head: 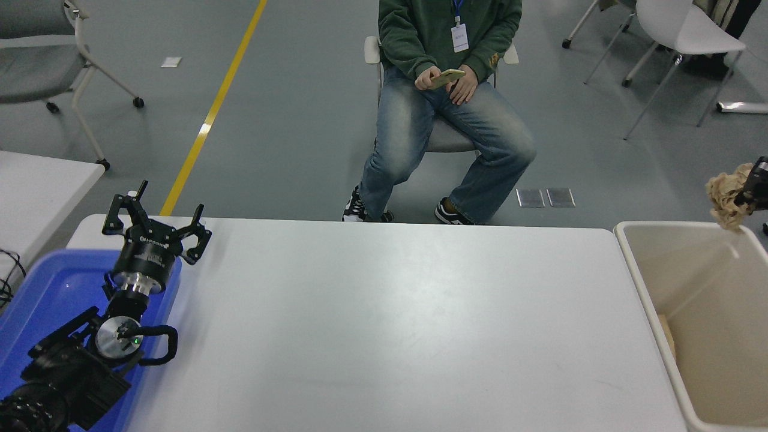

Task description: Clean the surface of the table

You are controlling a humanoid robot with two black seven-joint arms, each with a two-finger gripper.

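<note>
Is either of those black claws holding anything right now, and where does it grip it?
The right gripper pinches a crumpled brown paper wad by its right side, above the beige bin. The left gripper holds nothing.
</note>
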